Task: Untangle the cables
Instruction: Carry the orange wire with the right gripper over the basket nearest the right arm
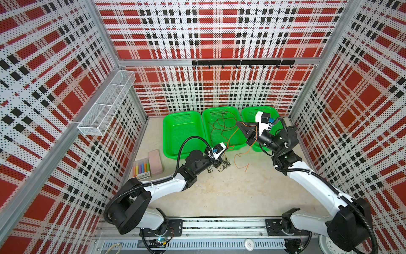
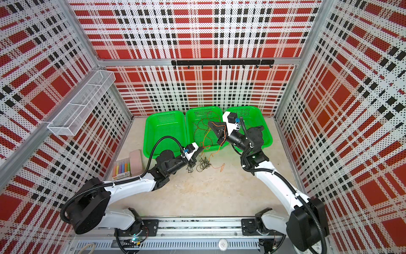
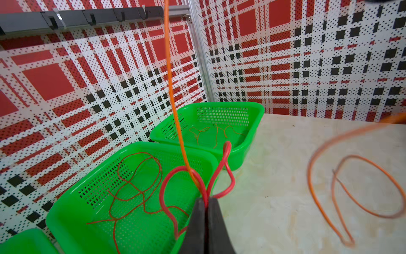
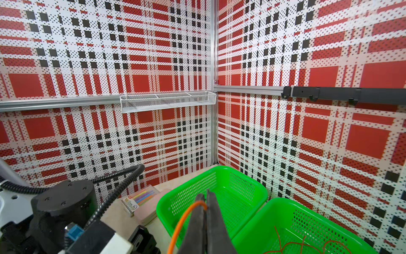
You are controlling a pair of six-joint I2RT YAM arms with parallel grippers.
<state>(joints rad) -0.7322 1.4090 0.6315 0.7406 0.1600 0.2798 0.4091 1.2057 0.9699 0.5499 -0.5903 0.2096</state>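
Left gripper [image 3: 206, 203] pinching red cable [image 3: 175, 169] beside middle basket [image 3: 140, 145] rim, jaws closed. Right gripper [image 4: 206, 199] clamping orange cable [image 4: 175, 231], hanging above baskets.

My left arm [image 1: 162, 189] and right arm [image 1: 307, 182], low in both top views: white link shells, black joint housings, a black corrugated hose [image 1: 196, 136] along each. Wrist camera mount [image 1: 220, 147] white with blue connector [image 1: 214, 150]; fingers [image 3: 197, 220] matte black, tapering.

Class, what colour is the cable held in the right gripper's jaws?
An orange cable; the right wrist view shows it best.
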